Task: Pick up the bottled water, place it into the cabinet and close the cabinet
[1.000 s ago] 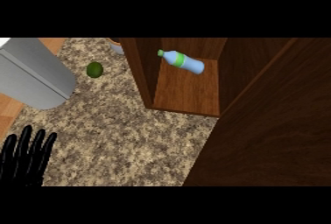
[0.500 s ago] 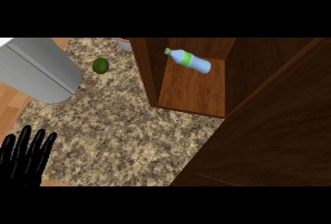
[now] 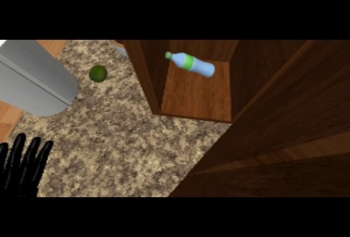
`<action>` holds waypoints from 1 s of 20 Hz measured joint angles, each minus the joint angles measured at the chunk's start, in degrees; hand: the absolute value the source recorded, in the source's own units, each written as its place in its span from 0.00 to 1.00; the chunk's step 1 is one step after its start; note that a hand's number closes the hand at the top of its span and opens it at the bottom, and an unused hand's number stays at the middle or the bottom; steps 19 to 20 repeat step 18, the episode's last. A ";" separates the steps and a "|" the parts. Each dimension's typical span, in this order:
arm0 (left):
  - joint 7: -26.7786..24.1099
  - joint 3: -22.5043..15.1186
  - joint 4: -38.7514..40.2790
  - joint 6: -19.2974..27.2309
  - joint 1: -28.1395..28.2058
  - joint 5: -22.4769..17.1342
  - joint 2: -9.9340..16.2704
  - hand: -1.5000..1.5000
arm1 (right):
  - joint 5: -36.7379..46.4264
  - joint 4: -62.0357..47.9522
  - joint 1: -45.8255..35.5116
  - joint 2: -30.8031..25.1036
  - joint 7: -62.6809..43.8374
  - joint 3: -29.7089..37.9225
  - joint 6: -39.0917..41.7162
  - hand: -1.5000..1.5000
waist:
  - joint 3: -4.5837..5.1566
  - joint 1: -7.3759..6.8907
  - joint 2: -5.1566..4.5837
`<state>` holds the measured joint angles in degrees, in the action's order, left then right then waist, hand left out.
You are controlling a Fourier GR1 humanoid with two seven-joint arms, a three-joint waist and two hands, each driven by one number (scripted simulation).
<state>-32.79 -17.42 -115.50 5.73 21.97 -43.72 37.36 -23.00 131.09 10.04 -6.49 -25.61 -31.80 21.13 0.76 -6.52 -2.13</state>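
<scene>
Head view showing water bottle (image 3: pixel 191 64) lying on its side on the shelf inside the open cabinet (image 3: pixel 195 99), well apart from the left hand (image 3: pixel 21 166), resting at lower left edge with fingers straight, holding nothing. Lime (image 3: pixel 98 73) sitting on counter (image 3: pixel 130 143).

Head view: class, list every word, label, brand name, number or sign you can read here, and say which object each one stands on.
There is no readable text in this view.
Bottled water, lying on the cabinet shelf: it has a green band, but no letters can be made out on it.
Green round fruit, grey appliance, counter and left hand: no markings show.
</scene>
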 measured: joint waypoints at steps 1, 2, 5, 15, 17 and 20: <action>-0.01 0.07 -0.01 -0.16 0.08 -0.11 0.04 0.00 | -0.22 -1.08 -0.59 0.26 0.47 2.06 -1.26 1.00 | -0.05 -0.05 -0.06; -0.02 -0.12 -0.14 -0.33 0.14 -0.11 -0.01 0.00 | -0.48 -2.19 -1.47 0.50 0.81 4.09 -2.43 1.00 | -0.09 -0.18 -0.13; 0.27 0.00 -0.10 -0.85 -0.13 -0.40 0.23 0.00 | -0.04 -7.30 -6.18 2.62 1.37 7.66 -8.32 1.00 | -0.20 -0.66 -0.20; 0.35 -0.07 1.19 -2.45 -0.68 -0.90 -0.17 0.00 | -1.49 -33.00 -33.78 6.05 3.86 14.70 -28.91 1.00 | -0.59 -1.72 0.14; 0.25 0.07 1.14 -2.84 -0.19 -1.02 -0.13 0.00 | -2.89 -38.72 -39.26 6.01 4.62 15.89 -31.48 1.00 | -0.81 -1.30 0.49; 0.42 0.51 1.03 -3.21 -0.02 -1.34 0.23 0.00 | -3.89 -40.89 -40.99 5.94 4.85 16.03 -32.38 1.00 | -1.00 -0.87 0.76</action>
